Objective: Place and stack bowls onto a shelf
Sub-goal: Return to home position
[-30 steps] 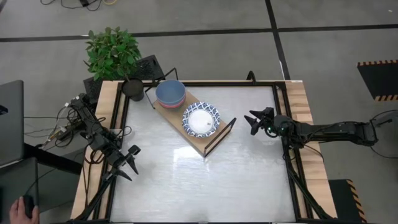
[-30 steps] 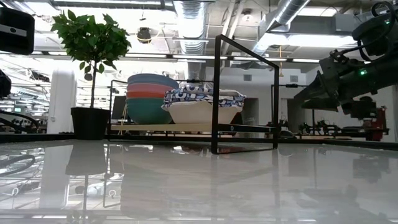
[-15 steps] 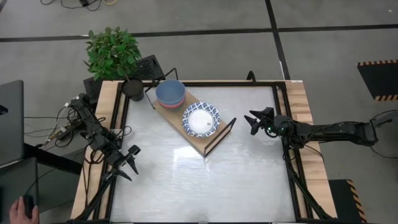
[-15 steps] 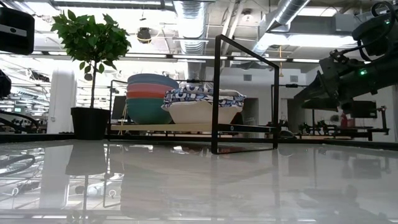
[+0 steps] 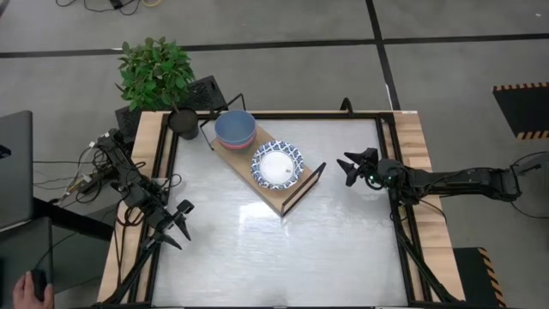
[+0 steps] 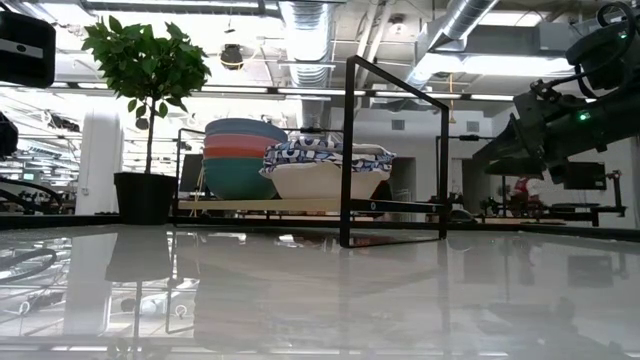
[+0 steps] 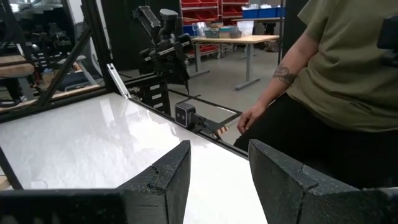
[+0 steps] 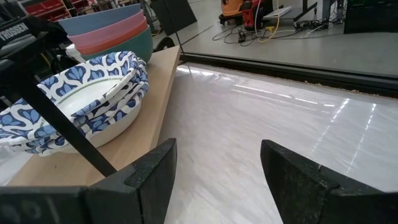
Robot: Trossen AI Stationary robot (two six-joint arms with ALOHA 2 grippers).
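the shelf (image 5: 276,200) lies slanted on the worktop (image 5: 274,257). one end is near the back left corner, by the plant (image 5: 156,73). the other end points toward the middle of the worktop.

two piles sit on the shelf. the plain bowls (image 5: 234,129) are stacked at the end by the plant. the light blue one is on top and the teal one is at the bottom. the patterned bowls (image 5: 277,165) are stacked just beside them, nearer the other end of the shelf. one blue-and-white bowl sits inside the other, and the middle is white.

the left claw (image 5: 178,221) hangs by the left edge of the worktop, toward the front. it is well apart from the shelf and from both piles. its fingers (image 7: 168,180) are spread apart and hold nothing. past them, beyond the worktop, a person (image 7: 336,74) in a green shirt sits with one hand (image 7: 249,118) resting on the knee.

the right claw (image 5: 350,167) hangs by the right edge of the worktop, about halfway along it. it points at the near end of the shelf, with bare worktop in between. its fingers (image 8: 155,168) are wide apart and hold nothing. in the right wrist view the patterned bowls (image 8: 81,106) are the closer pile, and the plain bowls (image 8: 118,31) are behind them.
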